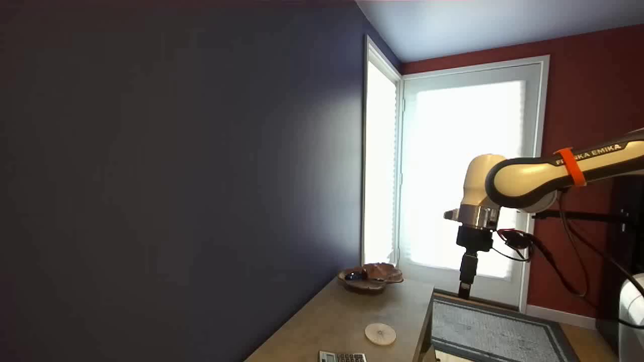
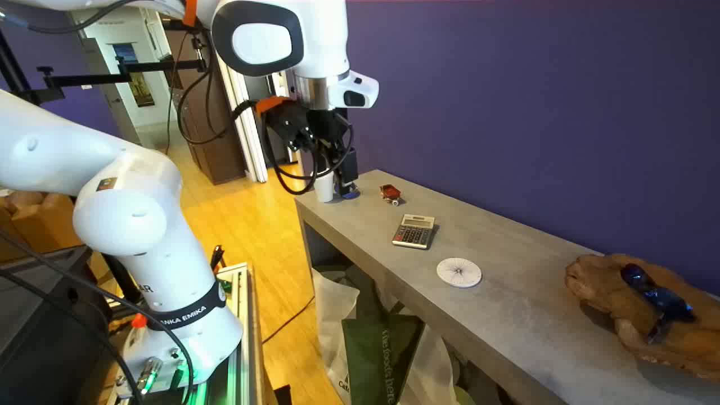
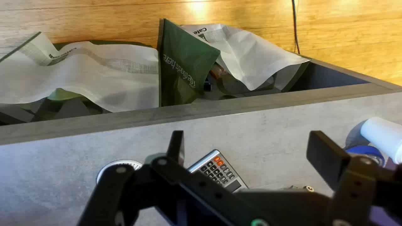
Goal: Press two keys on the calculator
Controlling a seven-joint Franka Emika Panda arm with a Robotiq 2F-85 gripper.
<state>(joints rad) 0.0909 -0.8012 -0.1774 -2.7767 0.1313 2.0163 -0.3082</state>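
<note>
The black two-fingered gripper (image 3: 248,147) has its fingers spread wide with nothing between them, and hangs well apart from the silver-and-black rectangular calculator (image 2: 415,230). The calculator lies face up on the grey stone-look worktop (image 2: 523,281), between the edge along the purple wall (image 2: 523,101) and the long front edge opposite, nearer the short end whose front corner bears a white cylindrical cup (image 2: 324,191). In the wrist view it shows in the gap between the fingers, closer to the finger beside a white round disc (image 2: 459,272), partly hidden by the gripper.
</note>
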